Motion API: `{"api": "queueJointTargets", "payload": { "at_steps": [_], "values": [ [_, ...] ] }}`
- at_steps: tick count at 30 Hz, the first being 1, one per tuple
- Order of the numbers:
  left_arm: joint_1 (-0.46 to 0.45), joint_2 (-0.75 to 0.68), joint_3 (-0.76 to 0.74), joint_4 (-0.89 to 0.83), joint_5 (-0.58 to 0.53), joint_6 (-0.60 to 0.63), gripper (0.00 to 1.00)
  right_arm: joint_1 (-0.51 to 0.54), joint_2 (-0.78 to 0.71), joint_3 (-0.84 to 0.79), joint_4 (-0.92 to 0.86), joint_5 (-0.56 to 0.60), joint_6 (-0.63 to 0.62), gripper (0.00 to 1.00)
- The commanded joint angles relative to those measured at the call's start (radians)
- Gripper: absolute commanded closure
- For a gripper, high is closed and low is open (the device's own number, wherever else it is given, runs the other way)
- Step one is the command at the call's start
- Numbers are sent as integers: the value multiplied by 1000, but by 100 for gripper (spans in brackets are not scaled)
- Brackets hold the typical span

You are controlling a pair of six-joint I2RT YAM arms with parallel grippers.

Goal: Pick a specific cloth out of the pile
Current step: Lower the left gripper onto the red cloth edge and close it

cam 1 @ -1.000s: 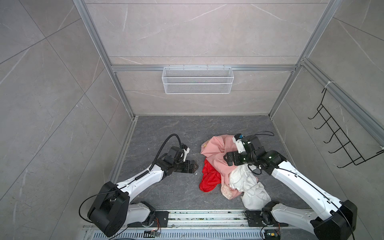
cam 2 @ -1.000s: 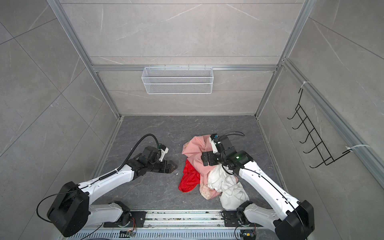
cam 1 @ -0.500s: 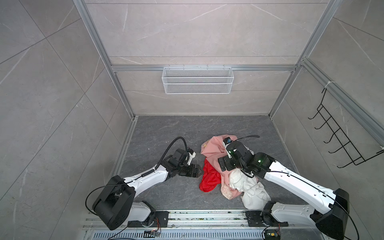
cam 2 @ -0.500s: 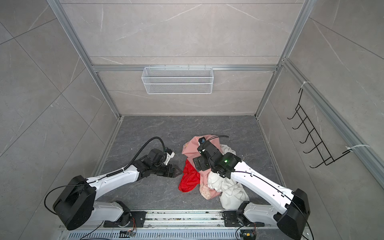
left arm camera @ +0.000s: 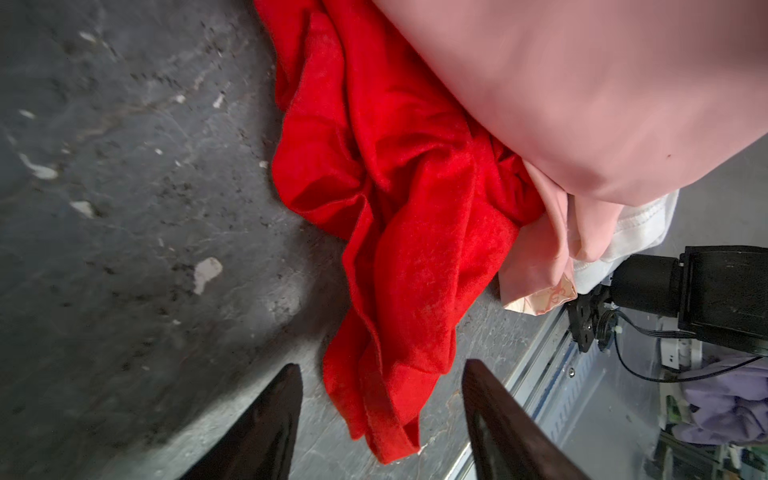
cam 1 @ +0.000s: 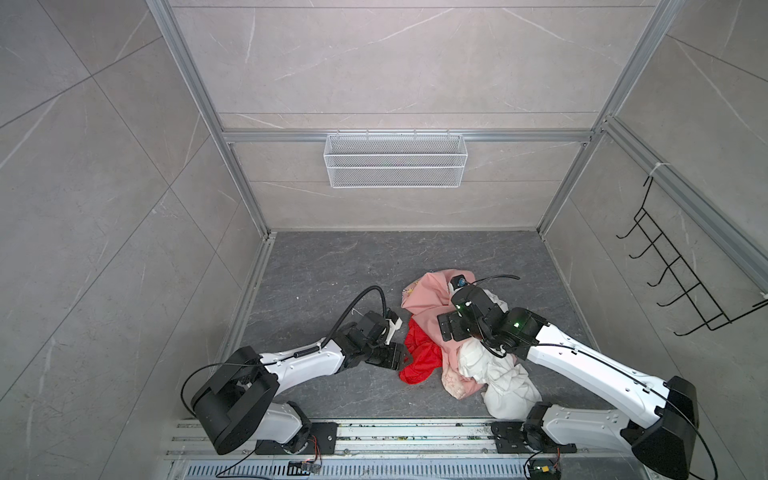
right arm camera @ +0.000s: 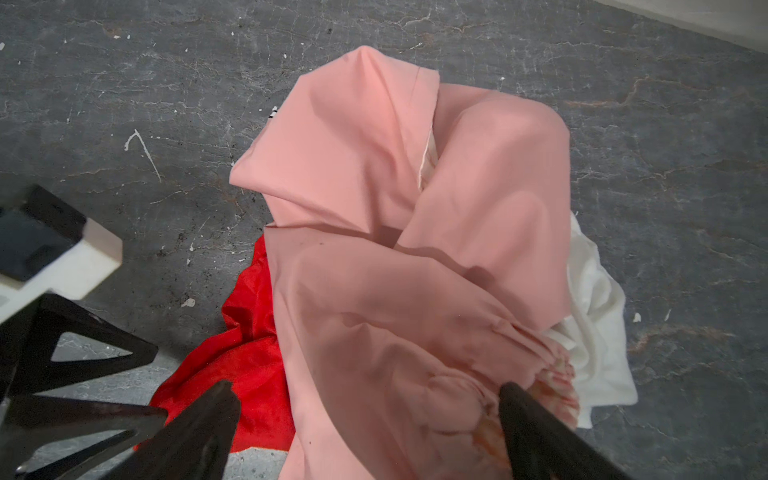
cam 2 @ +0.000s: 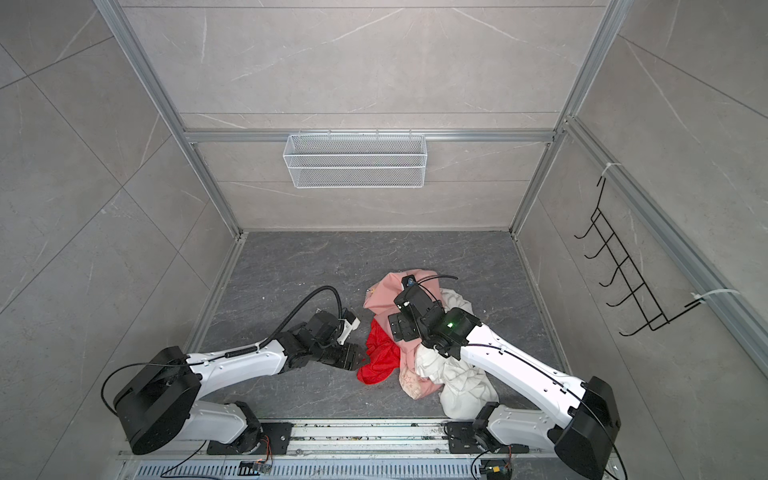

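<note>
The red cloth (cam 1: 419,357) (cam 2: 380,361) lies crumpled on the grey floor at the left edge of the pile (cam 1: 453,382), partly under the pale pink cloth (cam 1: 428,299). A white ruffled cloth (cam 1: 503,382) lies to the right. My left gripper (cam 1: 401,357) (left arm camera: 382,415) is low at the red cloth's left edge. Its jaws are open and straddle a loose end of the red cloth (left arm camera: 386,415) without pinching it. My right gripper (cam 1: 446,328) (right arm camera: 365,399) hangs open over the pink cloth (right arm camera: 395,291), holding nothing.
A white wire basket (cam 1: 395,166) hangs on the back wall and a black hook rack (cam 1: 673,282) on the right wall. The metal rail (cam 1: 374,432) with both arm bases runs along the front. Walls close in the floor on three sides.
My left gripper has moved right to the red cloth's edge and its jaws have narrowed. My right gripper has shifted left and forward over the pink cloth, still wide open.
</note>
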Motion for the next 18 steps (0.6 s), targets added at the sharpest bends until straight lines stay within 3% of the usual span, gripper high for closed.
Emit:
{"api": "queueJointTargets", "payload": {
  "at_steps": [1, 13, 18],
  "values": [
    [-16, 26, 9, 54, -6, -20, 40, 8, -21, -22, 17, 30, 37, 0],
    [-23, 122, 51, 62, 41, -9, 46, 13, -46, -54, 32, 55, 48, 0],
    [-23, 177, 84, 55, 75, -2, 59, 14, -54, -61, 28, 68, 54, 0]
  ]
}}
